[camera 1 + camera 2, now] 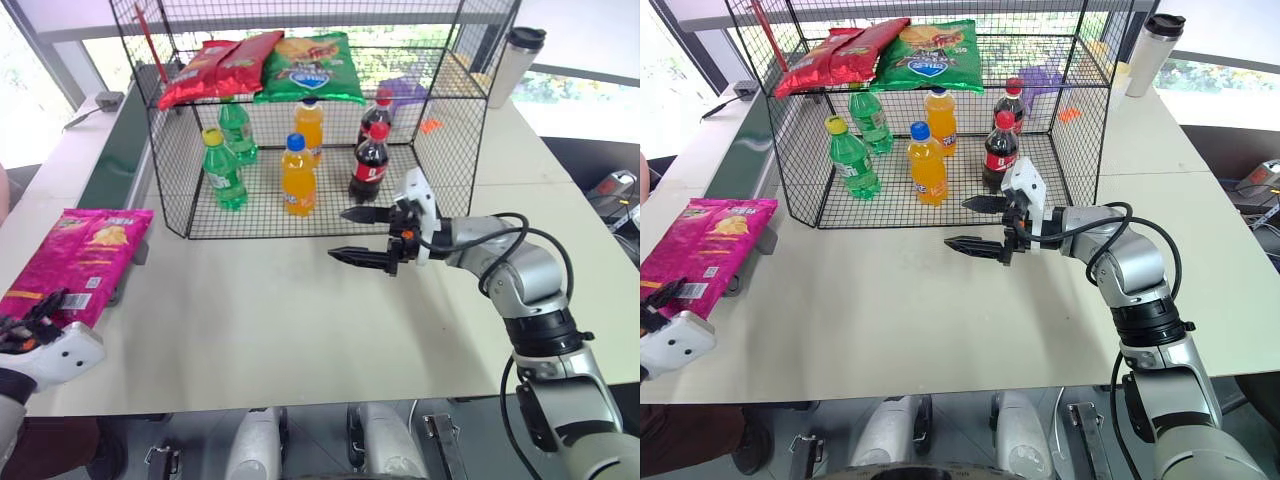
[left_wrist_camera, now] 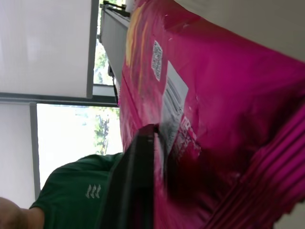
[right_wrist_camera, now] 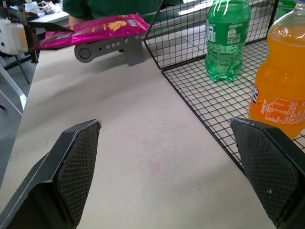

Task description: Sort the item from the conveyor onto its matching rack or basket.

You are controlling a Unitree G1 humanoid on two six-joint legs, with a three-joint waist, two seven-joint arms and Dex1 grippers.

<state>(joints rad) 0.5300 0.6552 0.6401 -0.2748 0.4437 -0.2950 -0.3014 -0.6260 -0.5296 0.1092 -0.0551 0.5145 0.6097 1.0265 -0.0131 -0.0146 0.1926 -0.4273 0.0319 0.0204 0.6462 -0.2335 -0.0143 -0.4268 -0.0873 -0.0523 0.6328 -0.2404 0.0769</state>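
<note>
The item, a magenta-pink crisp bag (image 1: pixel 88 255), lies over the near end of the dark green conveyor (image 1: pixel 118 150) at the left, with its near edge hanging past the belt. My left gripper (image 1: pixel 45 308) is shut on that near edge. In the left wrist view a black finger (image 2: pixel 138 181) presses flat on the bag (image 2: pixel 228 119). My right gripper (image 1: pixel 340 234) hovers open over the table, just in front of the black wire rack (image 1: pixel 452 150), pointing left with nothing between its fingers. The right wrist view shows the bag (image 3: pixel 95 29) far off above the conveyor's grey end frame (image 3: pixel 109 47).
The rack's upper shelf holds red crisp bags (image 1: pixel 215 65) and a green one (image 1: pixel 310 68). Green, orange and cola bottles (image 1: pixel 298 178) stand on its mesh floor. A white tumbler (image 1: pixel 518 62) stands at the back right. A person in a green shirt (image 2: pixel 76 195) is beside the conveyor.
</note>
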